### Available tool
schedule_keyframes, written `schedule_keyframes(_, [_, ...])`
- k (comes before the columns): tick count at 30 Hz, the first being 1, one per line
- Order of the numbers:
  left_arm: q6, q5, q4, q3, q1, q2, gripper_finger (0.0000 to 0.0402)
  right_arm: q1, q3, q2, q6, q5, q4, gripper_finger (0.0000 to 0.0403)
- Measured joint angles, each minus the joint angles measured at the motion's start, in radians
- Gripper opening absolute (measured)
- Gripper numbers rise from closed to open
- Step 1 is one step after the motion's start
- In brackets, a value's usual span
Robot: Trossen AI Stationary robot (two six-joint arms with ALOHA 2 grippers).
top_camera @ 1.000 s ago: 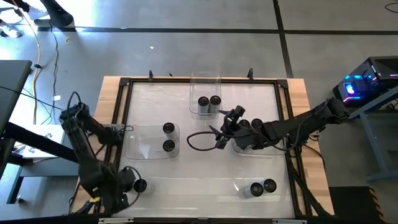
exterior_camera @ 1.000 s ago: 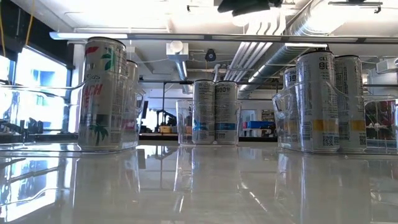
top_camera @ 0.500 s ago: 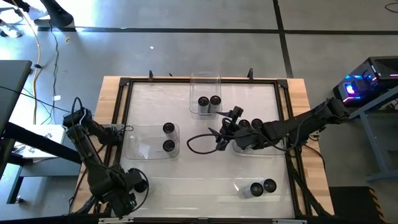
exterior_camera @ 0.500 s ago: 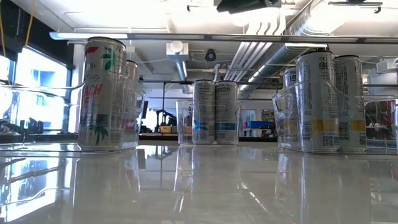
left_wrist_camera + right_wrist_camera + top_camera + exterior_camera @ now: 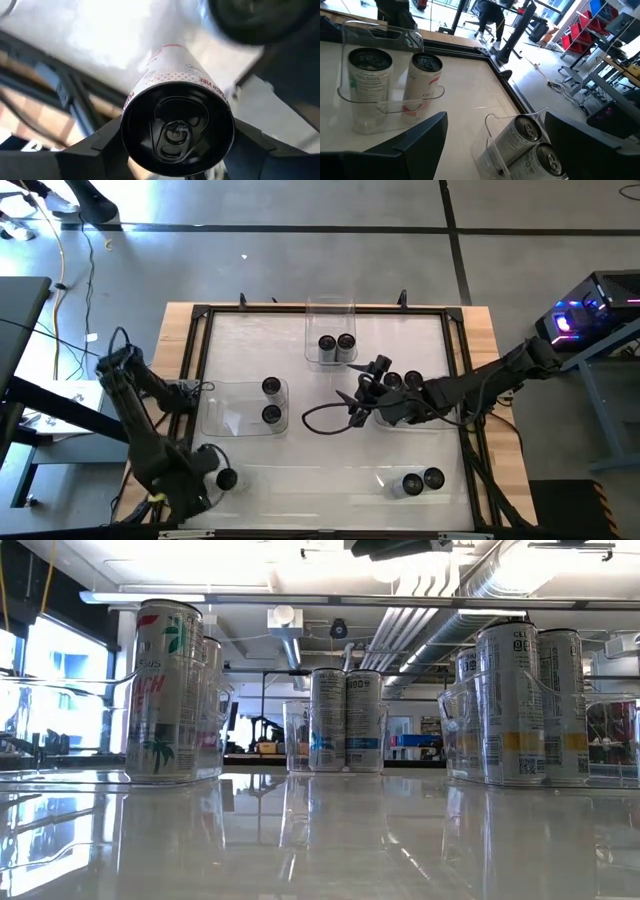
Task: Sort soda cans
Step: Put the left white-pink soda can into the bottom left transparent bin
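My left gripper [image 5: 218,478] is at the table's near left corner, shut on one soda can [image 5: 177,127] that has a dark top and red lettering. My right gripper [image 5: 352,404] hovers open over the middle of the table and touches nothing. The other soda cans stand upright in pairs in clear trays, save one that stands alone beside my left gripper. Two are in the left tray [image 5: 271,400], two in the far tray [image 5: 336,342], two in the right tray [image 5: 400,381] under my right arm, and two at the near right [image 5: 421,480]. The right wrist view shows the left pair [image 5: 395,85] and the far pair [image 5: 532,145]. My left gripper pinches the soda can between its two fingers [image 5: 95,150], one on each side of the can's wall just below the top rim [image 5: 131,107]. It points almost straight down at the table's near left. Whether the can's base is on the table I cannot tell.
A dark cable loop [image 5: 322,418] hangs above the table beside my right gripper. A raised dark frame [image 5: 200,320] runs round the white table top. Open table surface lies along the near edge between the two near can groups [image 5: 310,490].
My left arm has swayed slightly toward the near edge and back, and its gripper has closed on the can. The cable loop by my right gripper has sagged a little toward the near edge.
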Motion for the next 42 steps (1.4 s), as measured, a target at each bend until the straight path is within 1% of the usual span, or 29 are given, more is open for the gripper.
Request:
schedule_keyframes(3, [-0.028, 0.033, -0.051, 0.002, 0.007, -0.07, 0.0238, 0.005, 0.0, 0.0, 0.0, 0.0, 0.0, 0.033])
schedule_keyframes(8, [-0.088, 0.004, -0.185, 0.069, 0.019, -0.194, 0.0238, 0.007, 0.0, 0.0, 0.008, 0.0, -0.011, 0.033])
schedule_keyframes(11, [-0.106, -0.061, -0.215, 0.132, 0.019, -0.25, 0.0238, 0.007, 0.0, 0.0, 0.035, 0.0, -0.046, 0.033])
schedule_keyframes(14, [-0.11, -0.149, -0.203, 0.188, 0.027, -0.313, 0.0238, 0.007, 0.0, 0.0, 0.073, 0.0, -0.081, 0.033])
schedule_keyframes(16, [-0.084, -0.214, -0.215, 0.206, 0.039, -0.346, 0.0238, 0.007, 0.0, 0.0, 0.089, 0.0, -0.097, 0.033])
schedule_keyframes(20, [0.052, -0.322, -0.207, 0.212, 0.095, -0.412, 0.0238, 0.007, 0.0, 0.0, 0.102, 0.0, -0.103, 0.033])
schedule_keyframes(24, [0.246, -0.41, -0.21, 0.212, 0.209, -0.465, 0.0238, 0.007, 0.0, 0.0, 0.103, 0.0, -0.102, 0.033])
schedule_keyframes(29, [0.512, -0.428, -0.211, 0.213, 0.4, -0.495, 0.0238, 0.02, 0.0, 0.0, 0.109, 0.001, -0.102, 0.033])
schedule_keyframes(34, [0.78, -0.383, -0.21, 0.213, 0.597, -0.463, 0.0238, 0.043, 0.0, 0.0, 0.11, 0.0, -0.093, 0.033])
schedule_keyframes(39, [1.018, -0.27, -0.207, 0.209, 0.758, -0.385, 0.0238, 0.06, 0.0, 0.0, 0.111, 0.0, -0.084, 0.033])
schedule_keyframes(42, [1.128, -0.211, -0.208, 0.209, 0.833, -0.341, 0.0238, 0.065, 0.0, 0.0, 0.129, 0.0, -0.086, 0.033])
